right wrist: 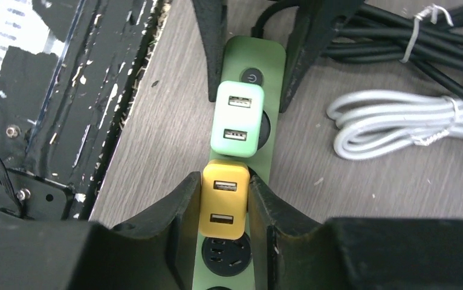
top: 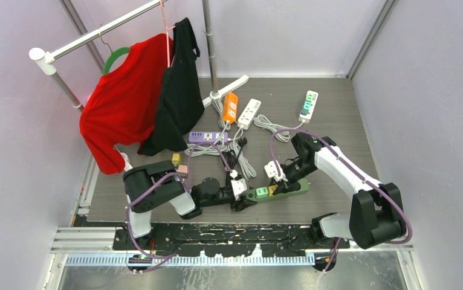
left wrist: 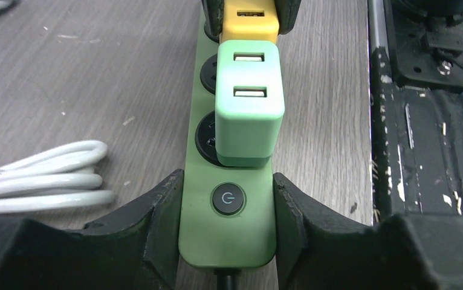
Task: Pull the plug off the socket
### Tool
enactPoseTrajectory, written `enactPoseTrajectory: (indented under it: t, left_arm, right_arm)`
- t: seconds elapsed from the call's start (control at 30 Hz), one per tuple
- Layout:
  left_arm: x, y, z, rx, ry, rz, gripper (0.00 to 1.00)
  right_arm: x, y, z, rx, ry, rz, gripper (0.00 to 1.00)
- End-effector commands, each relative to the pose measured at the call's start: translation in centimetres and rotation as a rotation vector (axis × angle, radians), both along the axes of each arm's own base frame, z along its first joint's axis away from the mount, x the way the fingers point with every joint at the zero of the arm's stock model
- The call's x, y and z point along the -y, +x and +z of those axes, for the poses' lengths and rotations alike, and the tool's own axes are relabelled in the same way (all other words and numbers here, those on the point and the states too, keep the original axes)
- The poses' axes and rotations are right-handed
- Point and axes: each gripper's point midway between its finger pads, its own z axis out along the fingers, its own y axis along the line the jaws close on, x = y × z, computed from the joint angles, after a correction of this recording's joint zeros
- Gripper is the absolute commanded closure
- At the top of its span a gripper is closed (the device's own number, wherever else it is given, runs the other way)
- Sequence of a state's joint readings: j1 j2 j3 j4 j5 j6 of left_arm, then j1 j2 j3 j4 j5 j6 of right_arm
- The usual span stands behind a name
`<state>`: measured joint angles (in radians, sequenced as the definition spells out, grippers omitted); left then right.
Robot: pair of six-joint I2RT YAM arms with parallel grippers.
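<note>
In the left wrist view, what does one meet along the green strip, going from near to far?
On the strip: power button → green plug → yellow plug.

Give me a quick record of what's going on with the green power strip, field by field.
Strip: green power strip, lying on the table
Plugged in: yellow adapter and mint adapter, next to each other, touching
Left jaws: clamped on the strip's sides beside the power button
Right jaws: closed around the yellow adapter
Status: yellow adapter looks seated, not yet pulled
Nearby: coiled white cable
</note>
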<state>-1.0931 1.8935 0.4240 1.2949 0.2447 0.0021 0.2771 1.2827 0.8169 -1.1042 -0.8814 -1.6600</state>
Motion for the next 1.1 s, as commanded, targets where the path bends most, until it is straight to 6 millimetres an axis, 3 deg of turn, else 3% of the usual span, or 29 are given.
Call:
enactPoseTrajectory:
  t: [0.0,0.1,0.27,0.33,0.47,0.57,0.67,0.77,0.87,0.97,1.07]
  left_arm:
    - [-1.6,-0.2,-2.7,-0.057,0.088,0.024,1.0]
    - [-1.6,-0.2,-2.8,-0.06,0.093,0.022,1.0]
    - [-1.4,-0.2,-3.1,-0.069,0.104,0.016,1.0]
    - [-1.3,-0.1,-3.1,-0.069,0.106,0.016,1.0]
    - [-1.5,-0.1,-3.0,-0.074,0.104,0.016,1.0]
    - [-1.5,-0.1,-3.1,-0.076,0.103,0.014,1.0]
    - [-1.5,-0.1,-3.0,-0.079,0.101,0.009,1.0]
    - [-1.4,-0.3,-3.0,-0.084,0.097,0.003,1.0]
    - [-1.4,-0.3,-3.0,-0.088,0.098,0.0,1.0]
    - [-1.4,-0.3,-3.2,-0.096,0.102,0.001,1.0]
    - [-1.4,-0.2,-3.3,-0.102,0.104,0.004,1.0]
  right_arm:
    - [-1.7,-3.2,0.8,-0.052,0.071,0.175,0.99]
    - [-3.4,-2.7,0.9,-0.069,0.083,0.126,0.99]
    - [-5.6,-0.4,3.7,-0.126,0.149,-0.054,0.99]
    - [-5.3,1.0,4.0,-0.098,0.138,-0.123,0.99]
    - [-2.2,3.5,3.8,-0.004,0.063,-0.239,0.99]
    - [-0.3,2.5,3.9,0.039,0.044,-0.181,0.99]
    - [-0.1,0.3,3.3,0.032,0.065,-0.061,0.99]
    - [-1.2,-1.6,3.0,-0.035,0.115,0.031,0.99]
    - [-4.2,-4.0,3.4,-0.127,0.14,0.125,0.99]
    - [-5.9,-3.1,3.8,-0.147,0.15,0.084,0.99]
    - [-5.7,-0.8,4.5,-0.136,0.117,-0.033,0.99]
